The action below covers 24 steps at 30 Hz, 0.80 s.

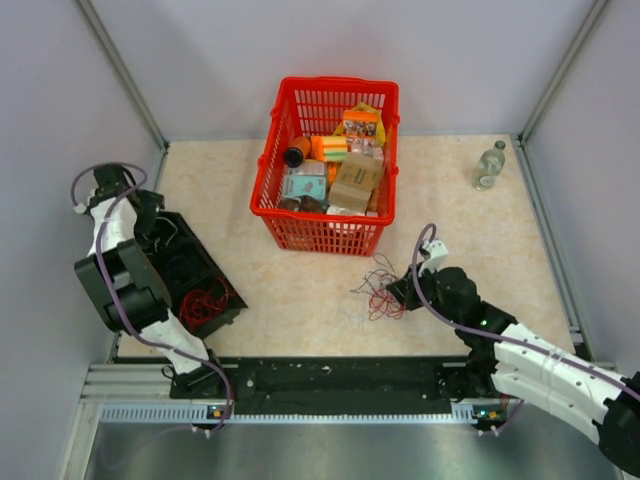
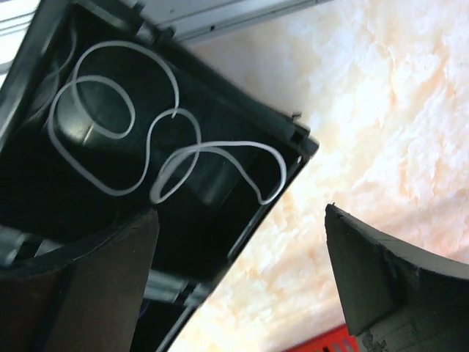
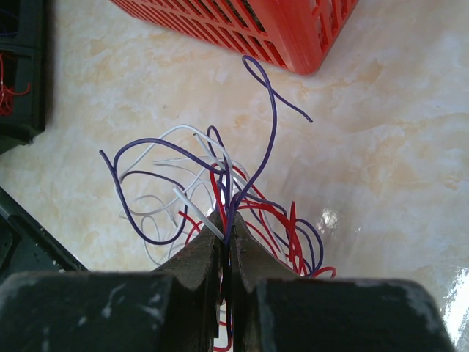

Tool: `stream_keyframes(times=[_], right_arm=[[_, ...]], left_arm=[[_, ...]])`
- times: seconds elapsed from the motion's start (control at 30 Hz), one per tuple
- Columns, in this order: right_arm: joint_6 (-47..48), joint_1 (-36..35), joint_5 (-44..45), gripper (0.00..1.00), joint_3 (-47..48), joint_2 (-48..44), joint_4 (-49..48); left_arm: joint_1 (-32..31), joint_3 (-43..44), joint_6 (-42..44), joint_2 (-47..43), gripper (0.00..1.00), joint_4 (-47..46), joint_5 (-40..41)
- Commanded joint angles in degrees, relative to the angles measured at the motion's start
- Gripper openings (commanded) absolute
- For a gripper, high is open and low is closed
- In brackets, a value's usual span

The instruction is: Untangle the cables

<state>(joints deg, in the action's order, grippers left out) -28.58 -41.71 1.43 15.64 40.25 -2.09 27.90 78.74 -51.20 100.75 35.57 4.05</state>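
Red, purple and white thin cables (image 3: pixel 227 194) are clamped by your right end effector (image 3: pixel 227 246), likely as anchor; left end effector (image 2: pixel 240 213) gapes empty.

Top looks down — right wrist close, shares basket (image 1: pixel 320 232)

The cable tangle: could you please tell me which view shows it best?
Right wrist: the cable tangle fills the frame, strands distinct, pinched by the right gripper. Top external shows it small; left wrist misses it.
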Motion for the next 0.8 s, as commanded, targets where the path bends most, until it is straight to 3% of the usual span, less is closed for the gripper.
stream_keyframes(times=[0.0, 0.17, 0.3, 0.43, 0.57, 0.63, 0.7, 0.77], right_arm=[[0.28, 0.14, 0.59, 0.0, 2.2, 0.88, -1.43], [0.01, 0.23, -1.16, 0.0, 3.52, 3.34, -1.25], [0.28, 0.23, -5.2, 0.0, 3.61, 3.52, -1.95], [2.03, 0.23, -11.44, 0.0, 2.82, 2.03, -4.32], [-0.42, 0.23, -14.43, 0.0, 1.5, -0.52, -6.78], [-2.35, 0.23, -14.53, 0.0, 1.94, -1.31, -6.62], [-4.11, 0.23, -12.61, 0.0, 2.9, -1.84, -4.17], [-4.99, 0.23, -11.19, 0.0, 4.13, -2.28, -1.27]], left_arm=[[0.49, -4.72, -1.18, -10.81, 0.98, 5.38, 0.78], [-2.05, -14.83, 2.93, -25.49, 0.98, 1.78, -7.13], [-10.48, -18.96, 13.11, -37.0, 0.92, -0.75, -10.46], [-19.79, -28.53, 20.69, -49.74, 0.81, -8.83, -22.48], [-31.64, -42.94, 20.88, -59.69, 0.74, -22.27, -36.99], [-39.38, -48.66, 20.79, -62.24, 0.68, -25.54, -35.97], [-50.17, -51.74, 21.84, -62.78, 0.54, -27.04, -31.51], [-62.37, -53.42, 24.38, -62.78, 0.54, -28.97, -22.82]])
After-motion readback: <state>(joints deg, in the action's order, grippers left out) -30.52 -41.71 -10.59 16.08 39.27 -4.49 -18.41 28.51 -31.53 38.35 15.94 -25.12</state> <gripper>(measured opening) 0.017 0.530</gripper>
